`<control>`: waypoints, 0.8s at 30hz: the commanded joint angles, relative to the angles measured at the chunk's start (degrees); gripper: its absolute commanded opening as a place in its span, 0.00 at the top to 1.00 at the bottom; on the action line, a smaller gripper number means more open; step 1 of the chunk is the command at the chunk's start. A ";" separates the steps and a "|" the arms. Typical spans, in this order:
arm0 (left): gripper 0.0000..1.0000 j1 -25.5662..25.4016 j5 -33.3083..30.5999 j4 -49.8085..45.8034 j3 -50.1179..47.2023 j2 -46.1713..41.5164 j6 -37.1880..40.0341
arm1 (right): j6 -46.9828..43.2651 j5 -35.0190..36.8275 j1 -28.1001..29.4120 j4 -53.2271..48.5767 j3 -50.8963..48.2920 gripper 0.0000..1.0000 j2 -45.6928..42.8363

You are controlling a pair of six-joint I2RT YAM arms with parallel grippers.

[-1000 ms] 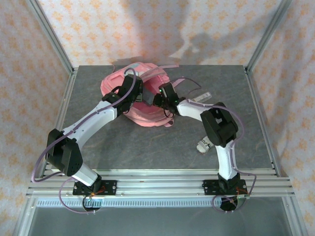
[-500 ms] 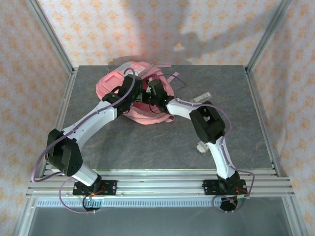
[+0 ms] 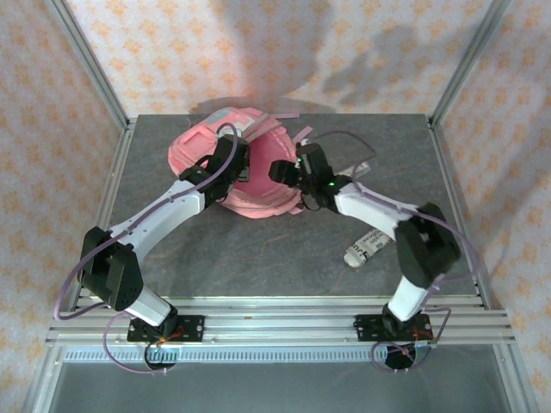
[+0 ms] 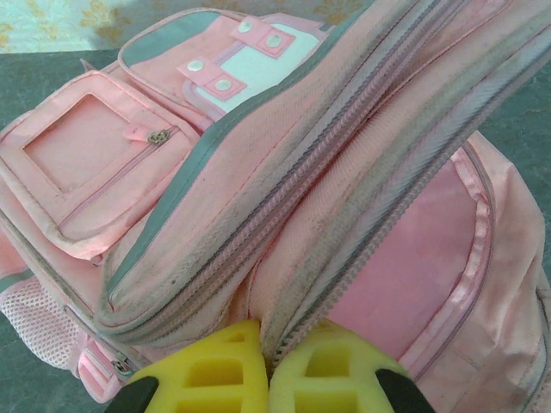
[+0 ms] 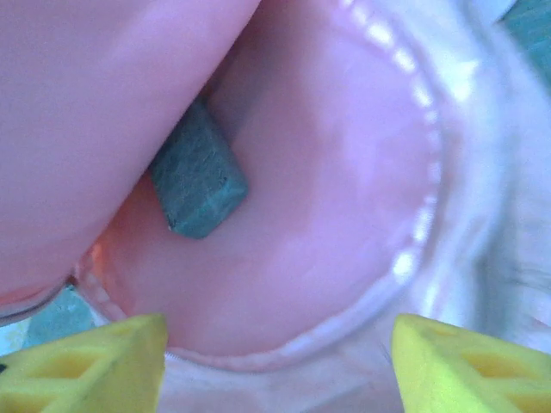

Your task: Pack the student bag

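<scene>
**Position of task item.** The student bag [image 3: 194, 148] lies at the far middle of the table [image 3: 258, 258], its main compartment held open.

**Left gripper** [image 4: 267, 379]. The fingertips are pressed together on the zippered edge of the bag's flap and hold it raised. In the top view the left gripper [image 3: 240, 167] sits where it sat half a second ago.

**Right gripper** [image 5: 280, 361]. The fingers are spread wide with nothing between them. Below them a grey-green block [image 5: 198, 185] rests against the bag's pink lining [image 5: 336, 215]. Half a second ago this gripper was down in the opening. In the top view the right gripper [image 3: 284, 170] has now drawn back to the bag's right rim, and its elbow has swung out to the right.

**Assessment.** The block appears delivered and released, so one item is judged packed. A printed packet [image 3: 365, 249] lies on the table near the right arm and is probably the next item. The flap needs to be held open for that.
</scene>
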 commanded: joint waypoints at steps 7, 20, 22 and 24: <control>1.00 -0.62 0.98 4.23 0.31 -2.22 -2.02 | 6.06 25.02 -2.38 -26.99 -9.69 0.00 -17.06; 1.00 -0.83 1.50 4.32 0.26 -2.16 -2.29 | 28.29 21.98 -7.67 -49.66 -13.50 0.00 -18.39; 1.00 -0.87 1.50 4.23 0.14 -2.29 -2.20 | 29.09 20.07 -7.67 -48.83 -15.85 0.01 -18.51; 1.00 -0.91 1.22 4.14 0.13 -2.40 -2.12 | 29.71 18.48 -7.67 -47.16 -18.73 0.03 -19.19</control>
